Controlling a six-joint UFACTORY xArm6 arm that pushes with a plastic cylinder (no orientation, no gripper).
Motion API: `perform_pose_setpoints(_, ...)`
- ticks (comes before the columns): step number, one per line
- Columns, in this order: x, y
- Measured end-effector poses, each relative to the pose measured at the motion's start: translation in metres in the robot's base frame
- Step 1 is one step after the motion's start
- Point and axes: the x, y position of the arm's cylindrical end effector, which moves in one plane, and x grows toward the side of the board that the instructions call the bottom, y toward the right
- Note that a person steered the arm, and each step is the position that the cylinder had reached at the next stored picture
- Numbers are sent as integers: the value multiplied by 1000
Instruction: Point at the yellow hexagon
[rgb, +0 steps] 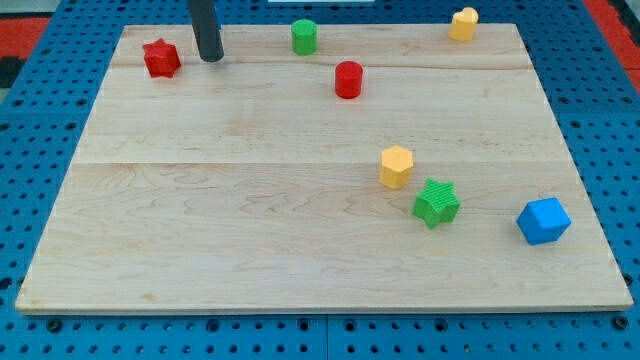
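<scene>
My tip (211, 59) is set on the board, touching no block; a red star (160, 58) is seen just beside it, leftward. The yellow hexagon (396, 166) is found well apart, toward the view's lower right.

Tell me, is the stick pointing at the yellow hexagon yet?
Not yet. Nothing looks done so far: my tip sits near the view's top left, just right of the red star. The yellow hexagon is far off toward the view's lower right, beside the green star. What's left is the whole trip across the board; the red cylinder stands a little above a straight line there.
</scene>
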Motion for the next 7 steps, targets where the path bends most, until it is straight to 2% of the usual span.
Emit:
perform_pose_setpoints(1, 0, 0)
perform_pose_setpoints(2, 18, 6)
perform_pose_setpoints(3, 65, 44)
perform_pose_setpoints(5, 110, 191)
perform_pose_setpoints(6, 128, 243)
perform_pose_setpoints(7, 164, 246)
